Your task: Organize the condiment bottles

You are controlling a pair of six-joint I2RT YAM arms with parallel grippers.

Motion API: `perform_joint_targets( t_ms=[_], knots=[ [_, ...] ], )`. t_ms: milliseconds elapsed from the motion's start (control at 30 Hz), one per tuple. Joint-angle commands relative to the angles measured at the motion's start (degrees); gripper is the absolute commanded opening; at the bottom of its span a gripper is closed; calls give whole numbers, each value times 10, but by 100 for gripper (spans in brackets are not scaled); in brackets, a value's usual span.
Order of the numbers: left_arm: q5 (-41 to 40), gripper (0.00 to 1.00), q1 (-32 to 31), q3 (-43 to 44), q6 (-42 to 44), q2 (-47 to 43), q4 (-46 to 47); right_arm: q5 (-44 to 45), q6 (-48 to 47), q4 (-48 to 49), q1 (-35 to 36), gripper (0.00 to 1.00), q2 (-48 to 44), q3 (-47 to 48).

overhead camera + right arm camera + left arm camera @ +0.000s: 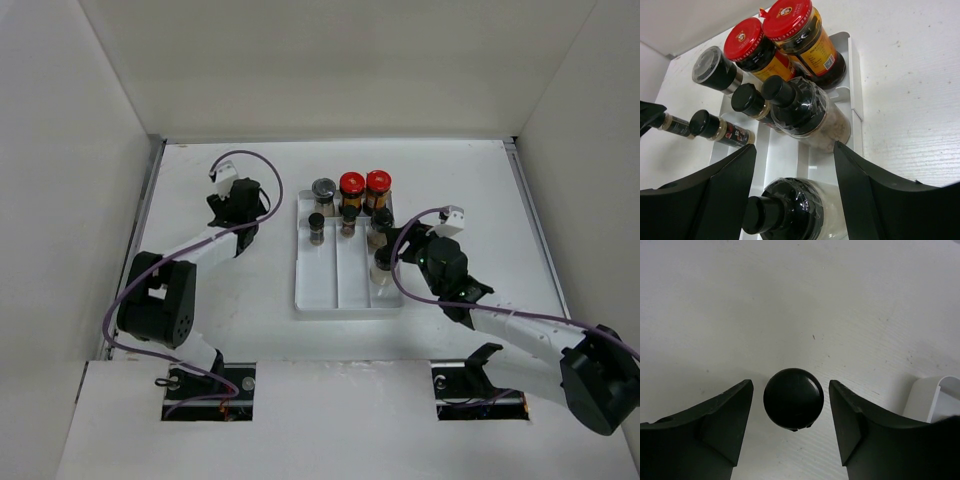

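Condiment bottles (351, 183) mostly stood in the white tray (320, 295), with one stray out on the table (255, 290) to its left.

In the left wrist view, the stray only showed as a round black cap (793, 399), its body hidden underneath. The left gripper (790, 385) was open around it, gaps on both sides. The right gripper (795, 147) was spread wide around a black-capped beige jar (790, 210) in the tray's right lane and didn't look clamped. That jar was cut off by the frame edge.
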Motion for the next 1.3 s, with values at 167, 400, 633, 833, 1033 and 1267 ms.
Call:
perform_joint_targets(
  t_ms=[167,400,633,833,1033,1267],
  knots=[
    [-10,33,-5,15,3,-15,36,-9,-1,32,-1,71,5,17],
    [1,29,-83,-45,27,-166,-7,-9,2,33,-1,71,-2,13],
    [17,29,-189,-40,56,-268,-139,-8,2,33,-1,71,-2,12],
    [38,29,-303,-5,53,-272,-138,-2,5,35,-5,71,-11,7],
    [58,28,-372,30,61,-174,-24,5,10,39,-15,71,-30,-5],
    [68,28,-370,57,61,-73,32,7,16,38,-21,71,-45,-11]
  ],
)
